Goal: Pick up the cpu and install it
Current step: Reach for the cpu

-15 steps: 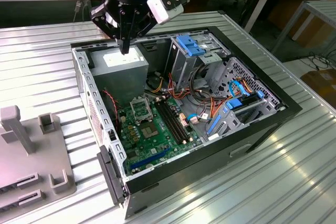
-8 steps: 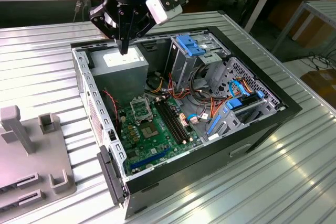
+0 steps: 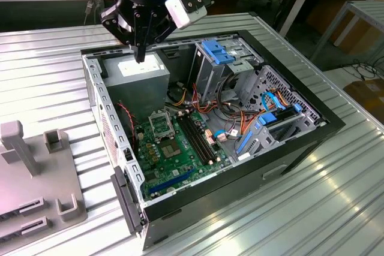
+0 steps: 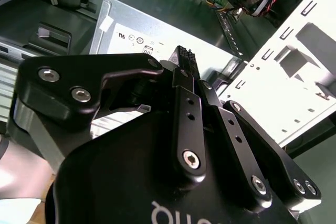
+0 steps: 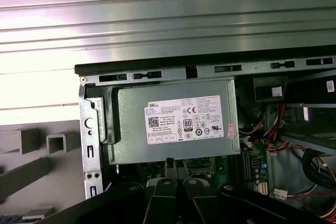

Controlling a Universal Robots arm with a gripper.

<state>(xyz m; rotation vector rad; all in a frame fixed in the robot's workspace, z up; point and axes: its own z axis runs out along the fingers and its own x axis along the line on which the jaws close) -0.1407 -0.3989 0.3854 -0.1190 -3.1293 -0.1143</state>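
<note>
On the exterior view's left, a grey holder block (image 3: 36,166) is standing on the ribbed metal table (image 3: 336,208), well apart from the work. To the right, the gripper (image 3: 139,57) is hanging over the power supply (image 3: 141,70) at the far end of the open computer case (image 3: 240,172). Its fingers are pressing together, and I am seeing nothing between them in both wrist views.

Further to the right and lower, the cpu (image 3: 171,150) seems to be lying on the green motherboard (image 3: 180,169), just beside the silver socket frame (image 3: 161,125). It is well apart from the gripper.

I am judging that the step in hand is the reach for the chip. To do it well, the fingers are needing to open before going down. The descent should be straight, keeping away from the red and black cable (image 3: 126,115) and the frame, and taking the chip by two opposite edges.

The cpu is lying flat with its grey top facing up. Being square, it has no real long axis, and its edges seem to be running along the board's edges.
</note>
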